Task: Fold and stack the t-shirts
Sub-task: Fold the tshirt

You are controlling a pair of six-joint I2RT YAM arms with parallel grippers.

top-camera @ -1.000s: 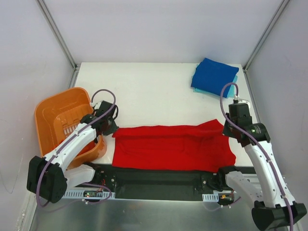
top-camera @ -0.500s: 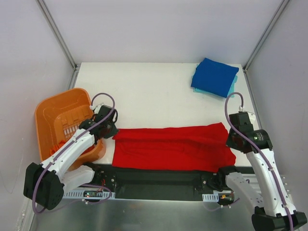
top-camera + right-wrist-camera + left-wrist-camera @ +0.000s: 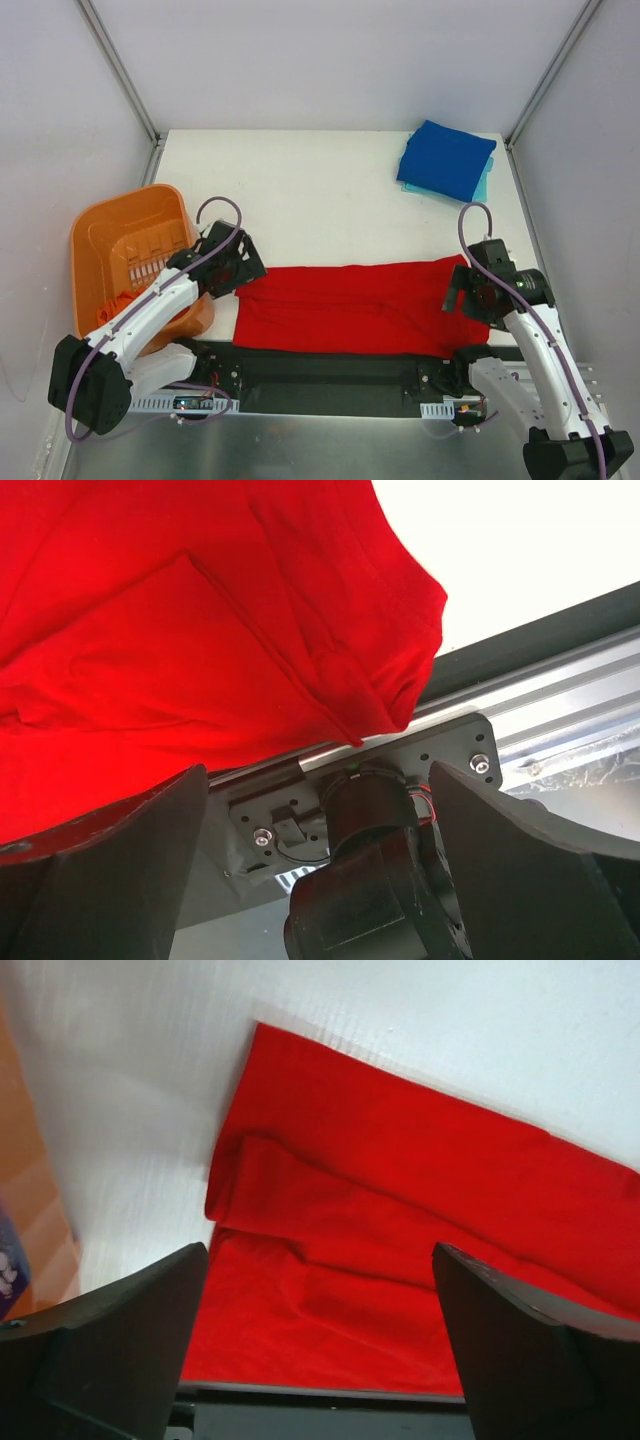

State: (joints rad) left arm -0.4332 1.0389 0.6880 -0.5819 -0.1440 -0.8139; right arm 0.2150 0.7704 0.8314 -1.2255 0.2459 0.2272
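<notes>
A bright red t-shirt (image 3: 360, 305) lies folded into a long band along the near edge of the table. The left gripper (image 3: 243, 265) hangs open over its left end; in the left wrist view the wide-apart fingers (image 3: 110, 1350) frame the red t-shirt (image 3: 400, 1210) with nothing between them. At the band's right end the right gripper (image 3: 463, 292) is also open, and the red t-shirt (image 3: 150, 630) lies free below its fingers (image 3: 540, 880). A folded royal blue t-shirt (image 3: 446, 158) rests on a light teal t-shirt (image 3: 482, 186) at the back right.
A rigid orange basket (image 3: 115, 245) stands at the table's left edge, close beside the left arm. The dark mounting rail (image 3: 330, 375) and the right arm's base (image 3: 370, 880) sit just beneath the shirt's near edge. White table (image 3: 320, 200) stretches behind the shirt.
Both grippers opened and let go of the red t-shirt. The right gripper came nearer, bringing the shirt's right corner down; the left gripper shifted slightly right. The shirt now lies flat.
</notes>
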